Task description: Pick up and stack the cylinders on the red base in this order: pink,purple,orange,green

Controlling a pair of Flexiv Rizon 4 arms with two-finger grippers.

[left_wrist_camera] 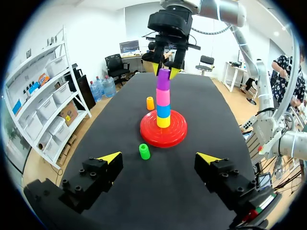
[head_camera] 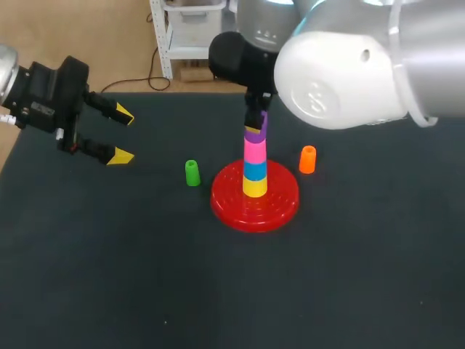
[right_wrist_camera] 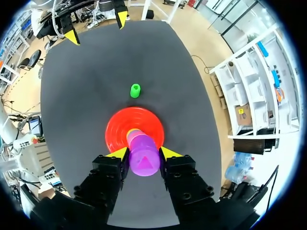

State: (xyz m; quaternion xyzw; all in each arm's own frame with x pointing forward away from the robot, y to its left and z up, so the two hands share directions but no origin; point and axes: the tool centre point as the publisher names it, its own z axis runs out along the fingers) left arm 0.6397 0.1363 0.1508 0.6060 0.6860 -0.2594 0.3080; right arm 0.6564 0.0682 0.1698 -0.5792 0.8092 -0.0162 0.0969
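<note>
On red base (head_camera: pixel 280 203), four cylinders (head_camera: pixel 254 169), two loose

- Head view: dark table (head_camera: pixel 145 276) is viewed downward from high behind.
- Left wrist view: round red plastic base (left_wrist_camera: pixel 175 130) is faced low, from afar.
- Right wrist view: same base (right_wrist_camera: pixel 115 132) is seen from close above.

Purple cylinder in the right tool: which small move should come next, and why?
Probably ease the right tool straight down a little before releasing. It clamps the purple cylinder directly above the pink cylinder on the red base. In the head view the purple one looks slightly tilted, so I cannot confirm it is fully seated.
</note>
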